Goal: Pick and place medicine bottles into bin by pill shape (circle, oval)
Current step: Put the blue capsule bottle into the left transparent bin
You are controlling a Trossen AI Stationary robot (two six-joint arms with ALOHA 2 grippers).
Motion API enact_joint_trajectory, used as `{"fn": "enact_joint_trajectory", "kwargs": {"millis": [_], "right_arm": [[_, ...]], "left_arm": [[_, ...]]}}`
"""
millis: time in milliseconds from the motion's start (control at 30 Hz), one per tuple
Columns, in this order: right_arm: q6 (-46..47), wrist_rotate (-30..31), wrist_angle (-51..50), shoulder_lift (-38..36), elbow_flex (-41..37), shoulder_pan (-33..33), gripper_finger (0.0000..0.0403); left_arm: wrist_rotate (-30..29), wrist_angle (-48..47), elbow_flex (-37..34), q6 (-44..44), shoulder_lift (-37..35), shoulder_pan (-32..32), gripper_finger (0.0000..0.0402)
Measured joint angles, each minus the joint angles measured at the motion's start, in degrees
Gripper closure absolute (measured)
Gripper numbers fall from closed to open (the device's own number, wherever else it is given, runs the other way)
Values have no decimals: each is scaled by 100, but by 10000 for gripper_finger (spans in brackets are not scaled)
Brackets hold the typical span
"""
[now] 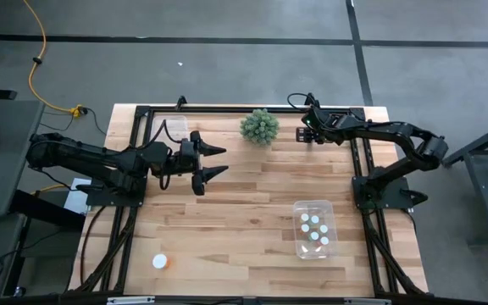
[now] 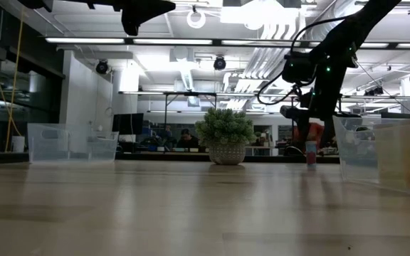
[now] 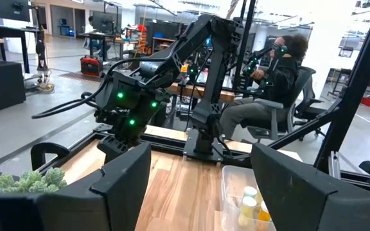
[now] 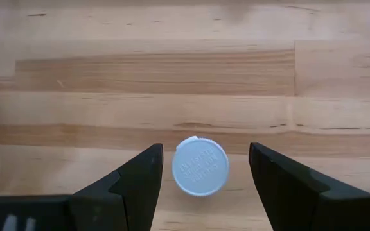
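A medicine bottle (image 4: pixel 200 165) with a white cap stands upright on the wood table at the far right; it also shows in the low view (image 2: pixel 310 153). My right gripper (image 4: pixel 201 176) is open above it and points down, one finger on either side of the cap, neither touching. In the high view the right gripper (image 1: pixel 307 133) hides this bottle. Several bottles stand in a clear bin (image 1: pixel 314 229) on the right. One bottle (image 1: pixel 161 262) stands alone at the near left. My left gripper (image 1: pixel 216 162) is open and empty, raised over the table's left-centre.
A spiky green plant ball (image 1: pixel 260 126) in a small pot stands at the far middle, just left of my right gripper. A second clear bin (image 1: pixel 168 132) stands at the far left, by my left arm. A person sits beyond the table (image 3: pixel 281 70).
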Motion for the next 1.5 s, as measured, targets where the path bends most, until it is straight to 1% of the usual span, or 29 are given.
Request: {"fn": "enact_joint_trajectory", "kwargs": {"millis": [767,867,933,1133,1233,1333,1500], "right_arm": [[44,-62,-3,-2,0,2,179],[44,-151,-142,-2,0,19,179],[10,-165,-273,-5,-21,88,179],[-105,-159,-241,-26,-188,527,179],[49,46,-109,-30,-402,871,179],[419,448,174,-117,-765,1247,179],[886,1162,1632,-434,-1571,1689,179]], "left_arm": [[2,-2,0,-44,0,0,145],[2,-2,0,-44,0,0,145],[2,-2,0,-44,0,-2,145],[2,-6,0,-44,0,-2,145],[3,-9,0,-44,0,-2,145],[4,-9,0,-44,0,-2,145],[4,-11,0,-44,0,-1,145]]}}
